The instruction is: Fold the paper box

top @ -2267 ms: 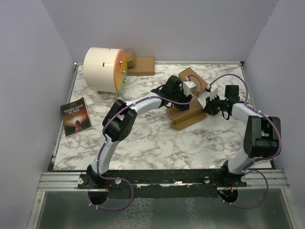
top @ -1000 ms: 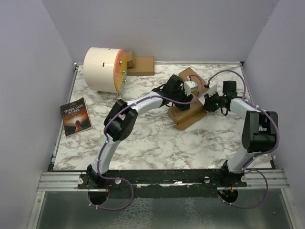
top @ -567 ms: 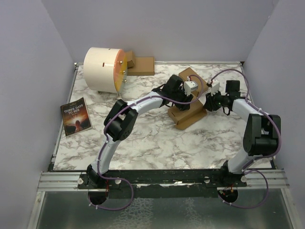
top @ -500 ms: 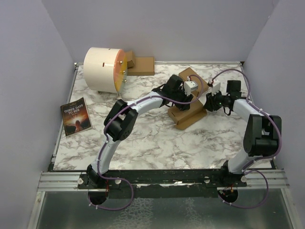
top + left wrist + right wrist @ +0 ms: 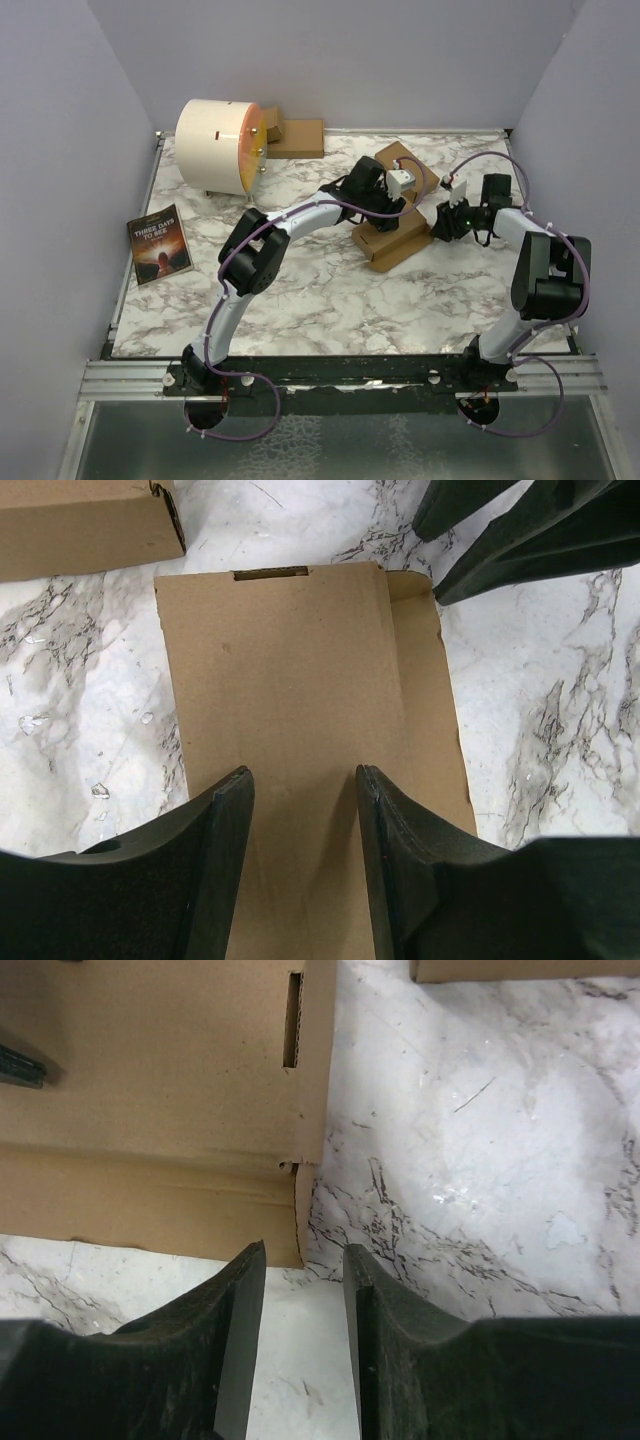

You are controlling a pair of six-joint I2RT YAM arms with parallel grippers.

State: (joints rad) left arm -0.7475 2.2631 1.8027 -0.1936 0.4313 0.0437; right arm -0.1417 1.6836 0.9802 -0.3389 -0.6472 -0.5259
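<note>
The paper box (image 5: 392, 243) lies as a small brown oblong carton in the middle right of the table. In the left wrist view its flat top (image 5: 300, 670) with a slot at the far edge fills the middle. My left gripper (image 5: 303, 780) stands open right over that top face, with nothing between its fingers; from above the left gripper (image 5: 392, 207) hangs over the box's far end. My right gripper (image 5: 303, 1255) is open over bare marble, just off the box's corner (image 5: 285, 1210). In the top view the right gripper (image 5: 438, 222) sits beside the box's right end.
A second brown carton (image 5: 412, 165) lies just behind the box, and its edge (image 5: 80, 525) shows in the left wrist view. A white drum with an orange face (image 5: 218, 145) and brown cardboard (image 5: 296, 138) stand at the back left. A book (image 5: 159, 243) lies at the left edge.
My right gripper has opened and drawn back to the right, off the box's right end. The left gripper has stayed over the box, and the box has barely shifted.
</note>
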